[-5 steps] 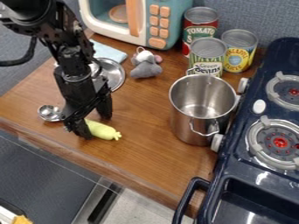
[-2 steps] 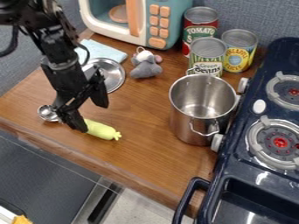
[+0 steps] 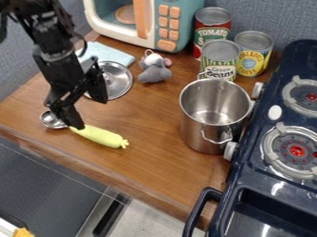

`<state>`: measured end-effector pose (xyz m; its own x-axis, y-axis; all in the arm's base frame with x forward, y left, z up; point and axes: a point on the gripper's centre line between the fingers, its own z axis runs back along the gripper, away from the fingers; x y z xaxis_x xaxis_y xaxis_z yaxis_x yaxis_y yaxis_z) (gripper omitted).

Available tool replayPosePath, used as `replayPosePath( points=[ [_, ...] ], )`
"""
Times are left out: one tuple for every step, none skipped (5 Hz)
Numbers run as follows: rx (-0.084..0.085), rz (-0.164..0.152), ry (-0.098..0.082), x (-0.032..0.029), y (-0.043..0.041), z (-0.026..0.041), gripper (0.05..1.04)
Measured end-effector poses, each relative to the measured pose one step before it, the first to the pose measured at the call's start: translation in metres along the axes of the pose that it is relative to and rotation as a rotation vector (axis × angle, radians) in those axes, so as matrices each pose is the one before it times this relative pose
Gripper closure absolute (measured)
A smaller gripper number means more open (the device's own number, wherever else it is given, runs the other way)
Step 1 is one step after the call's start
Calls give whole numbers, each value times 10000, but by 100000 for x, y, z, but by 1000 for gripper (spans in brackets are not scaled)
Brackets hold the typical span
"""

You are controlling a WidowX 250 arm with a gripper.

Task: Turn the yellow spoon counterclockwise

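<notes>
Spoon (image 3: 102, 136), yellow-handled: flat on the near left of the worktop (image 3: 158, 152), metal bowl to the left, handle slanting right and nearer.
Fingers (image 3: 72, 116): spread wide, nothing held between them; one tip at the spoon's neck, contact unclear, the other above the worktop on the far side.
Lid (image 3: 116, 82): beyond the spoon, near the blue cloth (image 3: 110, 53).
Plush mouse (image 3: 155, 73): right of the lid.
Pot (image 3: 213, 109): right, beside the stove (image 3: 248, 178).
Three cans (image 3: 219, 59): beyond the pot.
Microwave (image 3: 176, 7): far side.
</notes>
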<state>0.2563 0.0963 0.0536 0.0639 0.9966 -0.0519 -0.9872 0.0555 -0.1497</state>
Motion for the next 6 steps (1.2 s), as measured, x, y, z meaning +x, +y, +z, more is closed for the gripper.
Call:
replayPosePath(
  points=[
    [1272,-2733,-910,-693,-868,1529,83],
    [1101,-2604,-13,-23,-394,283,83],
    [672,-2621,952,-8,-866,-418,83],
    [171,-2503,299,125,-389,-151,84],
    [63,-2527,-437,181,-354,-897,84],
    [-24,-1966,-937,290,-104,150,84]
  ],
)
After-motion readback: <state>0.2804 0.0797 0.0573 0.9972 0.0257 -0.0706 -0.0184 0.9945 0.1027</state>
